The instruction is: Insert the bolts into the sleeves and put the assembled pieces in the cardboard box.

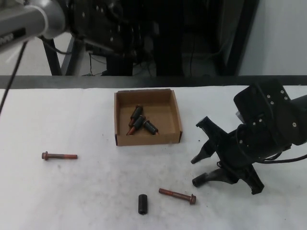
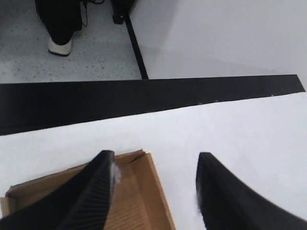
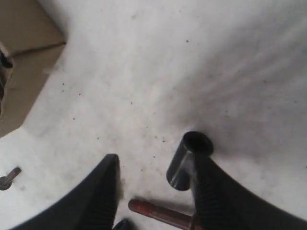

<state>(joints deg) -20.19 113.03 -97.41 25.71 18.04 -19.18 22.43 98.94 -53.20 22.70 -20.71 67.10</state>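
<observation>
The white bench [image 1: 72, 201] carries an open cardboard box [image 1: 148, 138] toward its far middle. A bolt [image 1: 59, 155] lies well apart to the left. A second bolt [image 1: 177, 195] lies nearer, just beside a black sleeve [image 1: 142, 203].

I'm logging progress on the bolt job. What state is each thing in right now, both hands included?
cardboard box: open, holding assembled pieces.
left bolt: lying loose, no sleeve on it.
near bolt: lying loose, no sleeve on it.
sleeve: empty, not gripped.
left hand: open, holding nothing.
right hand: open, holding nothing.
</observation>
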